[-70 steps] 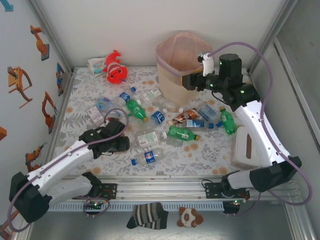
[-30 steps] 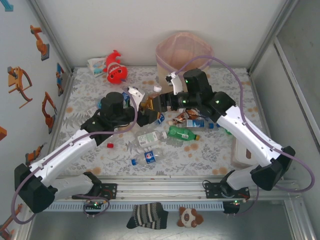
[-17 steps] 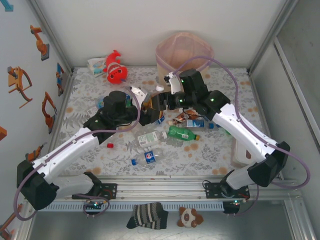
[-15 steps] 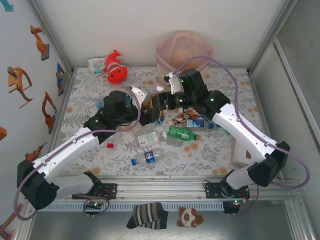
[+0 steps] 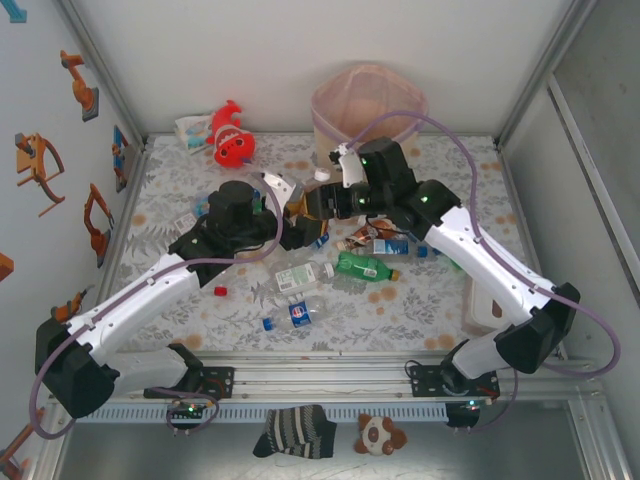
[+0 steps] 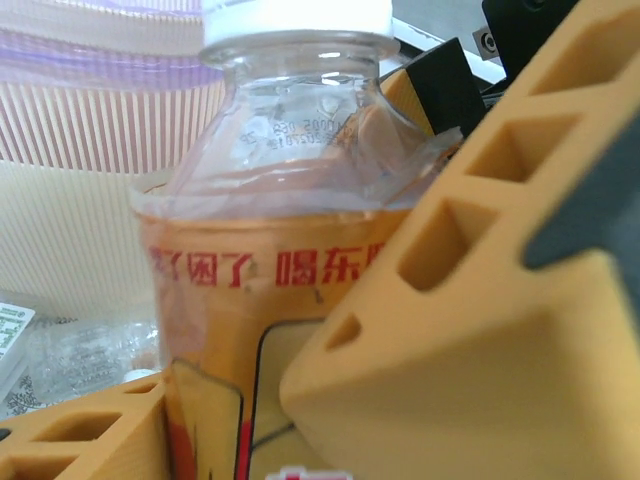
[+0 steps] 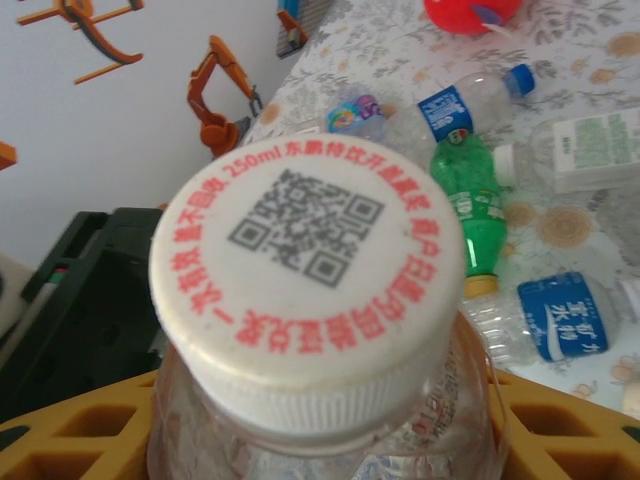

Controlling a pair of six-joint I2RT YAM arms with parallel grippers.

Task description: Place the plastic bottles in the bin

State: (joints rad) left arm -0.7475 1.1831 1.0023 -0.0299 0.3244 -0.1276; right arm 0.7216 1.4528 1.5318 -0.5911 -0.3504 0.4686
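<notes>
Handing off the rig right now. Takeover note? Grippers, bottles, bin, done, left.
Grippers: the left gripper has its fingers around the orange-label bottle; the right gripper brackets the same bottle near its cap. Whether either is clamped is unclear; looks like a handoff above the table.
Things: the bin stands upright at the far edge, contents not visible.
Done: cannot be counted.
Left: many bottles lie on the table, among them a green bottle, a clear white-label bottle and a blue-label bottle.
Next, probably: confirm the right gripper's hold, then carry to the bin.
</notes>
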